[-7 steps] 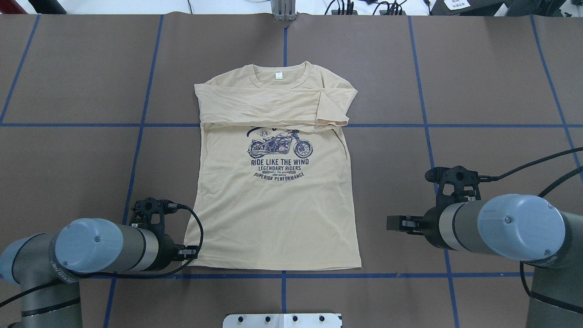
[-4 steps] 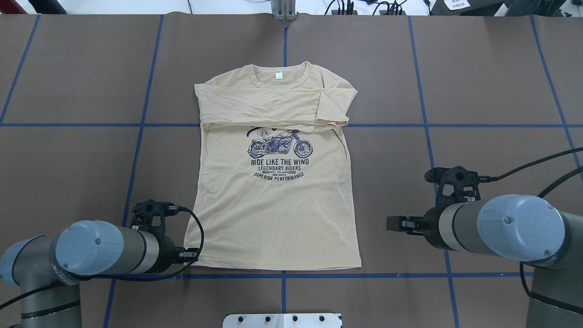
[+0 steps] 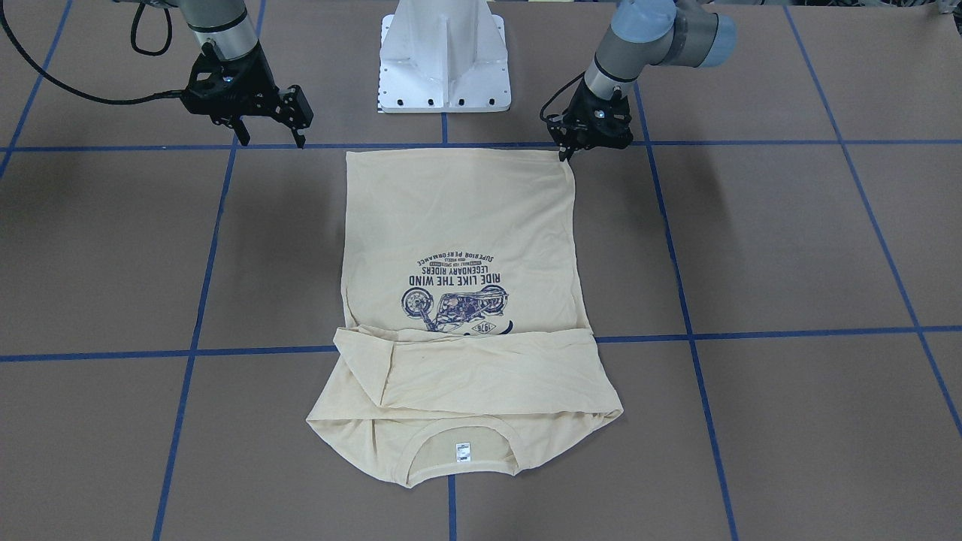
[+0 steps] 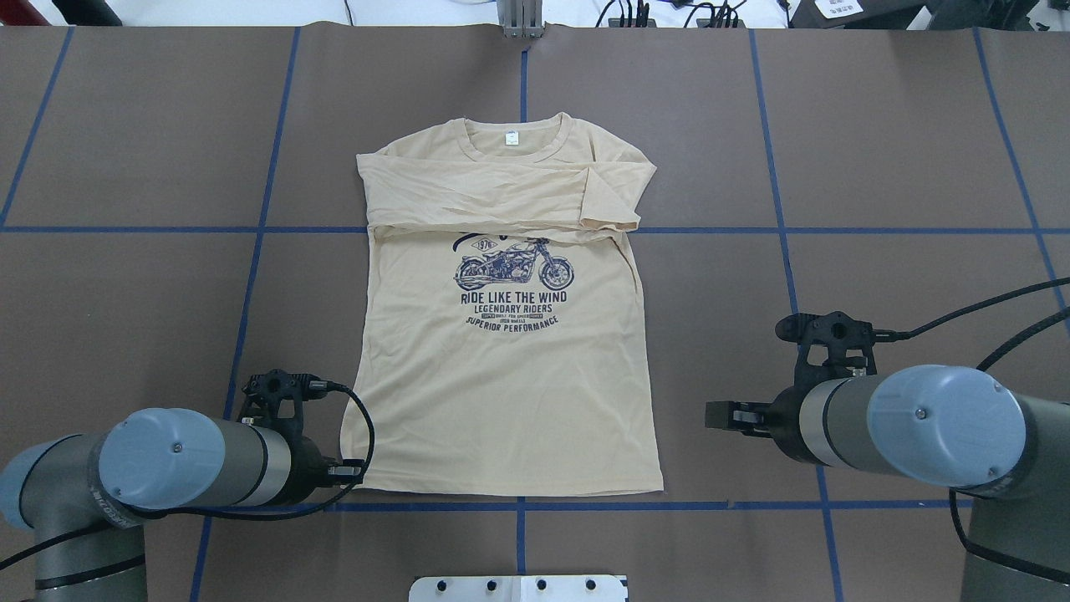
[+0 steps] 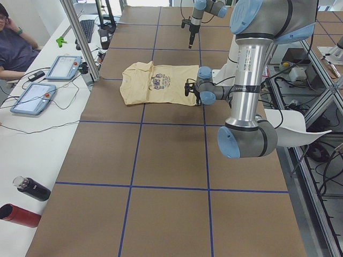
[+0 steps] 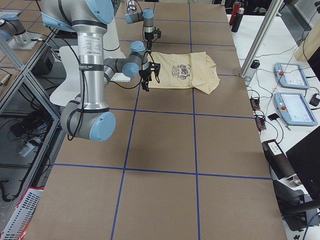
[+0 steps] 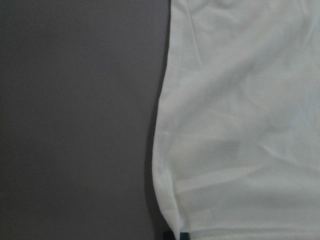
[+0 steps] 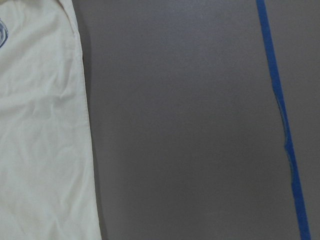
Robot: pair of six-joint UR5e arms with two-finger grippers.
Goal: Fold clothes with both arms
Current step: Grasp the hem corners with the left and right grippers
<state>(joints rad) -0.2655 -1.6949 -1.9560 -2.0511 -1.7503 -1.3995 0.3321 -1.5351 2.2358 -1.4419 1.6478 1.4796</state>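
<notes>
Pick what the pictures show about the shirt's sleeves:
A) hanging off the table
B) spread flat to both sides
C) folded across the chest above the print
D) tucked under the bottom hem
C: the sleeves lie folded across the shirt, between the collar and the motorcycle print.

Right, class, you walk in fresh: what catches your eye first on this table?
The pale yellow T-shirt lies flat in the middle of the brown table, sleeves folded across the chest, overlapping the top of a navy motorcycle print. The left gripper sits at the shirt's near hem corner; the right gripper hangs off to the other side, clear of the cloth.
</notes>
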